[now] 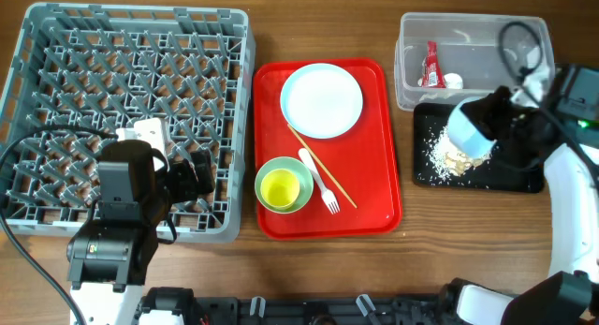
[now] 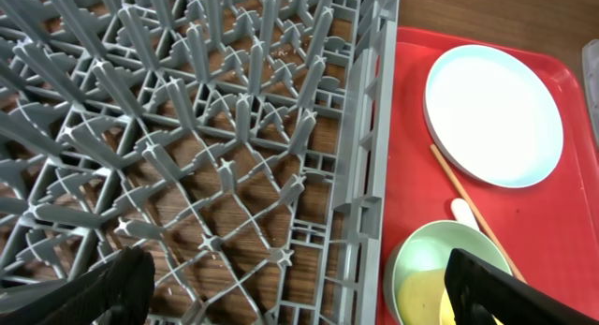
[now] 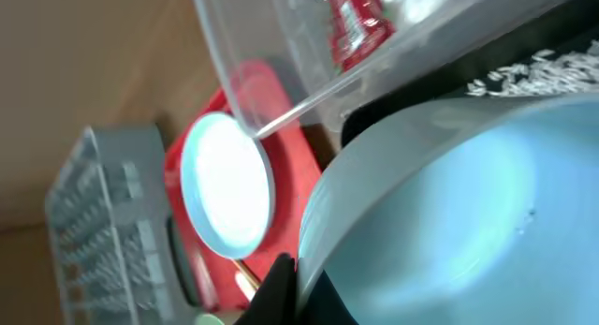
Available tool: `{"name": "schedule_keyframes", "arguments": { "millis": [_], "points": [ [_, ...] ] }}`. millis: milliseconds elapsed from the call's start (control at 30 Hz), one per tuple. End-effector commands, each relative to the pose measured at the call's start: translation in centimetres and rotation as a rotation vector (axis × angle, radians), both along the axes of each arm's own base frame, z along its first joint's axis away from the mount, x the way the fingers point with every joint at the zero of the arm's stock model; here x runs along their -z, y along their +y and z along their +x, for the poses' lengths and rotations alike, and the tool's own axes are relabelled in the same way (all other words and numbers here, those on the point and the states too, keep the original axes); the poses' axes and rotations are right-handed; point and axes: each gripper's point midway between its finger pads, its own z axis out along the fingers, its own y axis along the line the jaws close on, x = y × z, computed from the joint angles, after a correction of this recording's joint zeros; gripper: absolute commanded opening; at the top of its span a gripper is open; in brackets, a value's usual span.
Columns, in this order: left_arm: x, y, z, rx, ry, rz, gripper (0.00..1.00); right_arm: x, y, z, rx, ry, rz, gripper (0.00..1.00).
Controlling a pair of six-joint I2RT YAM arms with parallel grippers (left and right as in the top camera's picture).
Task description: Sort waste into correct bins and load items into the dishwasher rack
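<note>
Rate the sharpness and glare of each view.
Overhead: evenly lit and sharp, though the plate is washed to near white. Left wrist: rack pegs crisp mid-frame, nearest ones soft. Right wrist: blurriest; the pale blue bowl fills the lower right of the frame out of focus, and the plate glows overexposed.
</note>
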Motion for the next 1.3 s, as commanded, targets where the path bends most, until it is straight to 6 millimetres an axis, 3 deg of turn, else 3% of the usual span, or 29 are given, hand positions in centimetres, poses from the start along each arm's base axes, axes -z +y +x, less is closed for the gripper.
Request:
{"name": "schedule_keyframes", "arguments": {
  "millis": [0,200,300,367,500,567,600,667,700,767,833,900,933,967,1067,1133,1267],
  "points": [
    [-0.8,-0.4,0.2,0.016,-0.021,-0.009,1.0,-1.1,3.1,0.8,-0.193,-0.081,-0.169,0.05],
    [-0.8,-0.4,0.2,0.016,-0.022,-0.009,1.0,-5.6,11.7,2.6,-0.365,-0.214,-0.474,0.05],
    [-0.8,-0.4,0.2,0.016,-0.022,-0.009,1.0,-6.7,19.1,4.5,-0.505,-0.413,-0.54,0.04],
    [-0.8,-0.4,0.2,0.016,-0.021,-0.009,1.0,-4.9,22.6,5.5,-0.568,-0.442,-0.533,0.04],
    [-0.8,-0.4,0.2,0.016,-0.021,-0.009,1.0,4.8,28.2,5.9,-0.74,-0.318,-0.488,0.04],
    [-0.8,-0.4,0.2,0.016,-0.021,-0.009,1.0,9.4,29.4,5.1,-0.794,-0.233,-0.494,0.04],
    [-0.8,-0.4,0.2,0.016,-0.021,-0.009,1.0,10.8,29.9,4.5,-0.819,-0.203,-0.493,0.04],
    [-0.8,-0.4,0.2,0.016,-0.021,-0.009,1.0,10.7,30.0,4.1,-0.83,-0.196,-0.482,0.09],
    [-0.8,-0.4,0.2,0.016,-0.021,-0.009,1.0,10.6,30.0,4.0,-0.834,-0.192,-0.478,0.19],
    [-0.8,-0.4,0.2,0.016,-0.021,-0.009,1.0,8.9,29.7,3.5,-0.831,-0.201,-0.477,0.44],
    [-0.8,-0.4,0.2,0.016,-0.021,-0.009,1.0,5.5,29.3,3.0,-0.818,-0.251,-0.469,0.51],
    [-0.8,-0.4,0.2,0.016,-0.021,-0.009,1.0,-0.5,28.7,1.4,-0.803,-0.346,-0.435,0.56],
    [-0.8,-0.4,0.2,0.016,-0.021,-0.009,1.0,-2.2,28.5,0.0,-0.795,-0.34,-0.391,0.6],
    [-0.8,-0.4,0.2,0.016,-0.021,-0.009,1.0,-2.5,28.3,-0.8,-0.797,-0.317,-0.366,0.6],
    [-0.8,-0.4,0.2,0.016,-0.021,-0.009,1.0,1.1,27.4,-5.7,-0.858,-0.053,-0.307,0.55],
    [-0.8,-0.4,0.2,0.016,-0.022,-0.009,1.0,2.9,27.4,-7.2,-0.898,0.033,-0.324,0.55],
    [-0.8,-0.4,0.2,0.016,-0.02,-0.009,1.0,7.7,29.7,-9.5,-0.979,0.172,-0.349,0.54]
  ]
}}
